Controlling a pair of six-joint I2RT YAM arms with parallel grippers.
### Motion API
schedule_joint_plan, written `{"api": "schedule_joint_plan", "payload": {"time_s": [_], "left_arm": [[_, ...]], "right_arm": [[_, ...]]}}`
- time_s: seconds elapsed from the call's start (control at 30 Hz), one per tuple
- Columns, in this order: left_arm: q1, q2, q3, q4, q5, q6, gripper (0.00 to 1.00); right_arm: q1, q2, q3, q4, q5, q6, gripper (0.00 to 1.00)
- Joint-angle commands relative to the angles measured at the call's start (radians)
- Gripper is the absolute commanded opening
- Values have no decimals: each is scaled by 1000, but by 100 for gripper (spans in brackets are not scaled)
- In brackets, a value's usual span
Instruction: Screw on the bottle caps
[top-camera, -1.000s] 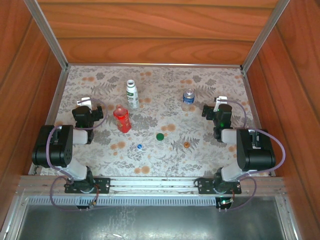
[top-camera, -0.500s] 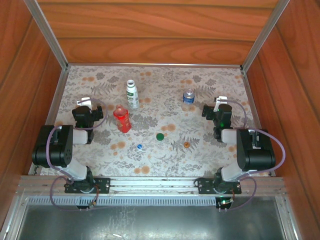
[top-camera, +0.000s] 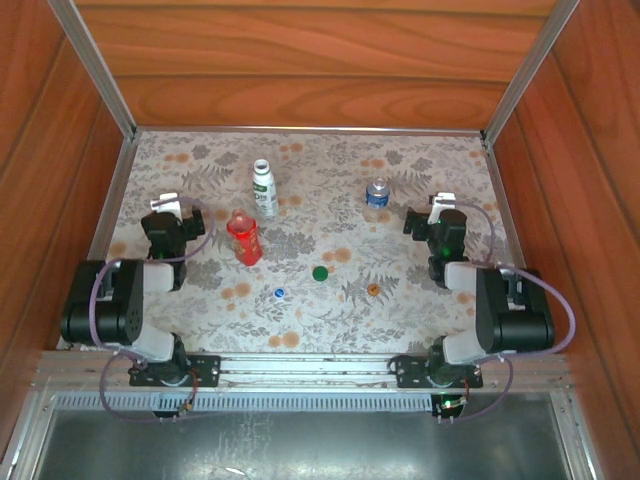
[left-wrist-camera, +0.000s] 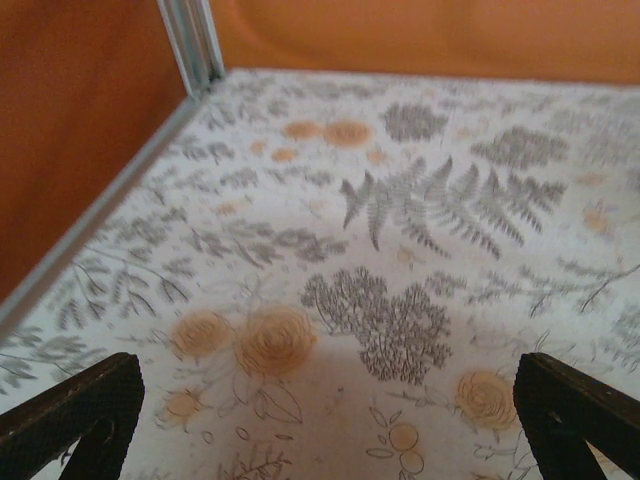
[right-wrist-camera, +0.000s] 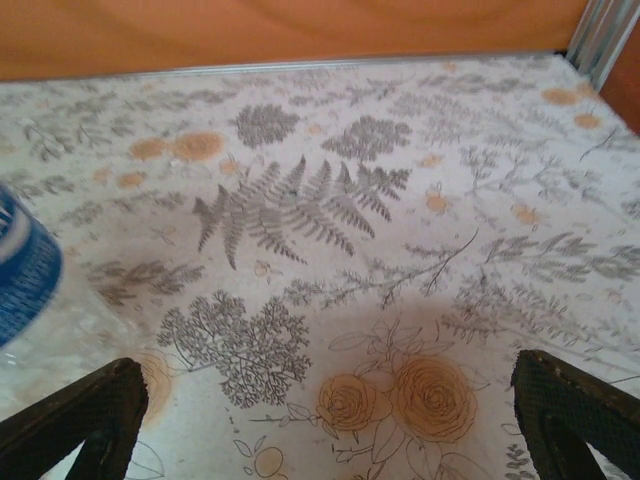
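Three bottles stand uncapped on the floral cloth: a white one with a green label, a red one and a short clear one with a blue label, whose label edge shows at the left of the right wrist view. Three caps lie apart nearer the arms: green, blue, orange. My left gripper hovers left of the red bottle, open and empty. My right gripper is right of the clear bottle, also open and empty.
Wooden walls close in the table at the back and both sides, with aluminium posts at the corners. A metal rail borders the cloth on the left. Bare cloth lies behind the bottles.
Both arms' rear links have sunk slightly toward the near edge. The grippers stay open in nearly the same spots. Bottles and caps have not moved.
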Motion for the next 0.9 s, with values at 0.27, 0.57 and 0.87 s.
{"api": "schedule_joint_plan", "payload": {"time_s": [0.27, 0.57, 0.87], "left_arm": [[-118, -591, -41, -218, -70, 16, 100], [-455, -907, 14, -466, -115, 171, 100], [-647, -790, -6, -477, 41, 216, 100]], "right_arm": [[94, -397, 27, -336, -14, -16, 100], [369, -366, 209, -471, -138, -50, 100], [548, -265, 310, -425, -251, -48, 100]]}}
